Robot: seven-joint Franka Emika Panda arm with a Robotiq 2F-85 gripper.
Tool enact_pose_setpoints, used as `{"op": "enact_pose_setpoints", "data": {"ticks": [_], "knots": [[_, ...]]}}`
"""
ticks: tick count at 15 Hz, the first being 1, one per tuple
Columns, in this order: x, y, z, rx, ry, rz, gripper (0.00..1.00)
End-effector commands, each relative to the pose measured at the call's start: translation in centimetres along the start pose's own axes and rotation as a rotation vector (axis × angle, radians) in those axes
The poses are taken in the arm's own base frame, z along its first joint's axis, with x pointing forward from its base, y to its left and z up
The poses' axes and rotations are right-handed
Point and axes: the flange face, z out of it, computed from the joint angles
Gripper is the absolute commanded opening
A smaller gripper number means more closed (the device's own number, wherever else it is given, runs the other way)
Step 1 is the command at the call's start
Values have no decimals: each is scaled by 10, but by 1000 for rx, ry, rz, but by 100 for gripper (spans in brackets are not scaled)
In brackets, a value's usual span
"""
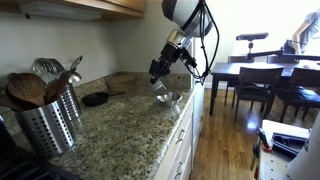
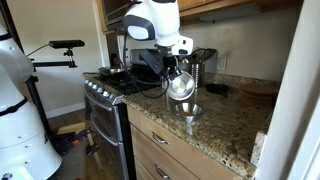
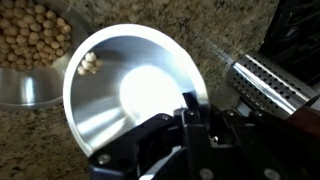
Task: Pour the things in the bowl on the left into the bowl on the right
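My gripper (image 3: 190, 106) is shut on the rim of a shiny steel bowl (image 3: 135, 95) and holds it tilted above the granite counter. A few pale round chickpeas (image 3: 89, 63) cling to its lowered rim. Just beyond that rim a second steel bowl (image 3: 30, 50) stands on the counter, filled with chickpeas. In both exterior views the held bowl (image 1: 163, 86) (image 2: 180, 86) hangs tilted directly over the standing bowl (image 1: 169, 99) (image 2: 188, 111), with the gripper (image 1: 158, 70) (image 2: 172, 62) above it.
A perforated metal utensil holder (image 1: 45, 125) (image 3: 265, 80) with wooden spoons stands on the counter. A dark dish (image 1: 95, 99) and a flat round wooden thing (image 1: 122, 78) lie by the wall. A stove (image 2: 110, 90) adjoins the counter. A dining table and chairs (image 1: 262, 75) stand beyond.
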Motion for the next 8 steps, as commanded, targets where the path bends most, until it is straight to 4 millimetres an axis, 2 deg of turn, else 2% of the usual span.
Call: {"op": "enact_pose_setpoints", "data": {"ticks": [1,8], "knots": [[15,-3,4,-28,-56,3,4],[37,-12,17,-75,-147,-35,4]]}}
